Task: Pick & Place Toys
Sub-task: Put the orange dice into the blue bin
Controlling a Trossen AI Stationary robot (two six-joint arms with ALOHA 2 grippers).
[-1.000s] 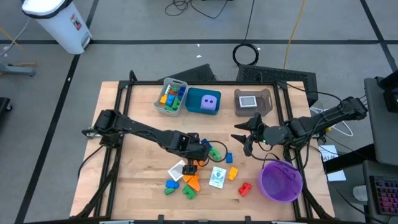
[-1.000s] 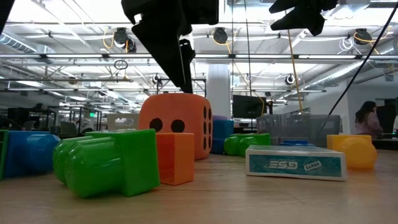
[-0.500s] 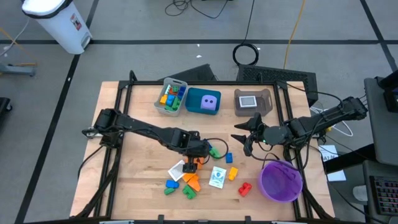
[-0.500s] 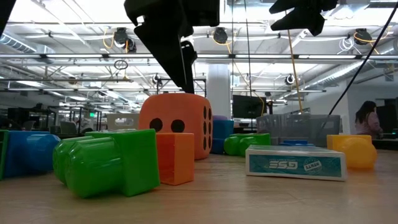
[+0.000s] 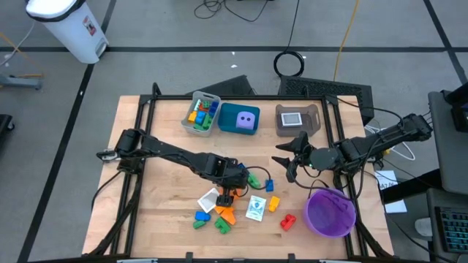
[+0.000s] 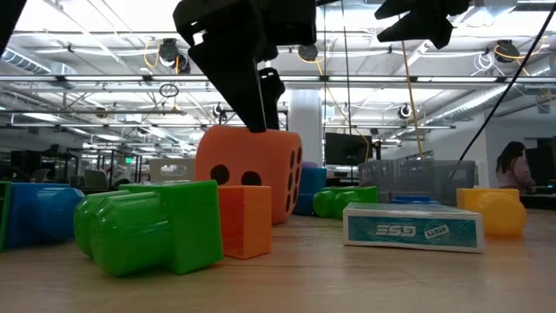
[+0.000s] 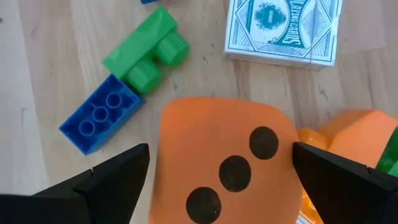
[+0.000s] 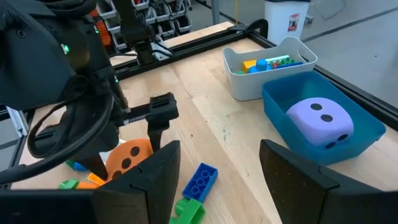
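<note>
We see the left gripper (image 7: 217,171) lowered over the orange die (image 7: 224,152) near the middle of the table (image 5: 157,219), its two fingers (image 7: 102,183) spread wide and standing on either side of the die; whether they touch it we cannot tell. In the low view the die (image 6: 252,169) sits on the wood with two black dots on its front side, directly under the dark fingers, and an orange brick (image 6: 245,222) and a large green brick (image 6: 148,226) lie in front of it. Beside the die in the left wrist view lie a blue brick (image 7: 99,121), a green brick (image 7: 146,50) and a boxed deck of cards (image 7: 283,28). The right gripper (image 5: 287,162) hangs above the table on its right side, well apart from the toys, its fingers parted and empty. At the far edge we find the grey tray (image 5: 201,113) holding small bricks, the teal tray (image 5: 240,119) holding the purple die (image 5: 248,121), and the brown tray (image 5: 298,119). The purple bowl (image 5: 330,212) stands near the right front corner. A red brick (image 5: 287,221) and a yellow brick (image 5: 274,204) lie between the bowl and the card deck.
</note>
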